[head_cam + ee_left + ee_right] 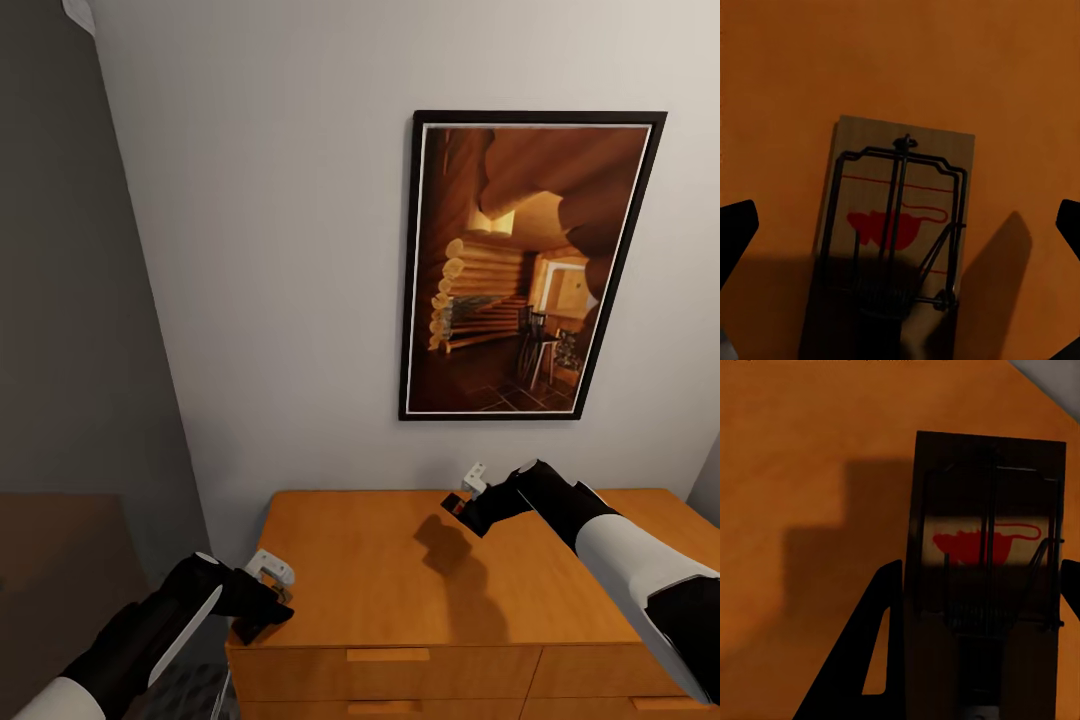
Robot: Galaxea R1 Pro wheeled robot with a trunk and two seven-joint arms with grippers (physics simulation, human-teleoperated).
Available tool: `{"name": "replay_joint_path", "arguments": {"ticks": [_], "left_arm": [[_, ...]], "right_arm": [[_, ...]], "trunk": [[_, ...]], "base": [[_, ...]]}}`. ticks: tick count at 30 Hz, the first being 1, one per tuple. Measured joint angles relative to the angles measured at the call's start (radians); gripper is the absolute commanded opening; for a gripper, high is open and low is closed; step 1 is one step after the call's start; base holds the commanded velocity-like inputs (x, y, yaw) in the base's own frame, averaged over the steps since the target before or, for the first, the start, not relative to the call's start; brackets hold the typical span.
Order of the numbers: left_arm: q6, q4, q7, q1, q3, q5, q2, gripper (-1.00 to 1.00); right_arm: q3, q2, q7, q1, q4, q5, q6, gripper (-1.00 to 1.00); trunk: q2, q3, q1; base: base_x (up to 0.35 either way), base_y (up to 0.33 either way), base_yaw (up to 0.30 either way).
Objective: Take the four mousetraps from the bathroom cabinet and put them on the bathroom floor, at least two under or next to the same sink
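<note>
The orange-brown cabinet [370, 570] stands against the wall under me. One mousetrap [896, 232], a tan board with dark wire and a red mark, lies flat on the cabinet top [900, 60]. My left gripper [268, 580] hovers over it near the front left corner, open, its dark fingers [736, 229] standing wide of the board on either side. A second mousetrap [986, 547] is clamped between the fingers of my right gripper [468, 492], which is shut on it and holds it above the back of the cabinet top [810, 450], casting a shadow there.
A black-framed picture [525, 265] of a log interior hangs on the pale wall above the cabinet. A darker grey wall [70, 330] runs along the left. A drawer handle [388, 655] shows on the cabinet front, and patterned floor [190, 692] lies beside its left corner.
</note>
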Motion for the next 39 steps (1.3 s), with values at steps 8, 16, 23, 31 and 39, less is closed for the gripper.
{"name": "replay_joint_path", "arguments": {"ticks": [8,16,23,31,39], "left_arm": [[-0.001,0.000,0.000,0.000,0.001,0.000,0.001,1.00],[-0.001,0.000,0.000,0.000,0.001,0.000,0.001,1.00],[-0.001,0.000,0.000,0.000,0.000,0.000,0.000,1.00],[0.000,0.000,0.000,0.000,-0.001,0.001,0.000,1.00],[0.000,0.000,0.000,0.000,-0.001,0.001,-0.001,1.00]], "right_arm": [[0.000,0.000,0.000,0.001,0.000,0.000,0.000,-1.00],[0.000,0.000,0.000,0.000,0.000,0.000,0.000,-1.00],[0.000,0.000,0.000,0.000,0.000,0.000,0.000,-1.00],[0.000,0.000,0.000,0.001,0.000,0.000,0.000,-1.00],[0.000,0.000,0.000,0.001,0.000,0.001,0.000,-1.00]], "trunk": [[-0.027,-0.012,0.015],[-0.027,-0.012,0.015],[-0.027,-0.012,0.015],[-0.027,-0.012,0.015],[-0.034,-0.015,0.019]], "base": [[0.000,0.000,0.000],[0.000,0.000,0.000],[0.000,0.000,0.000],[0.000,0.000,0.000],[0.000,0.000,0.000]]}}
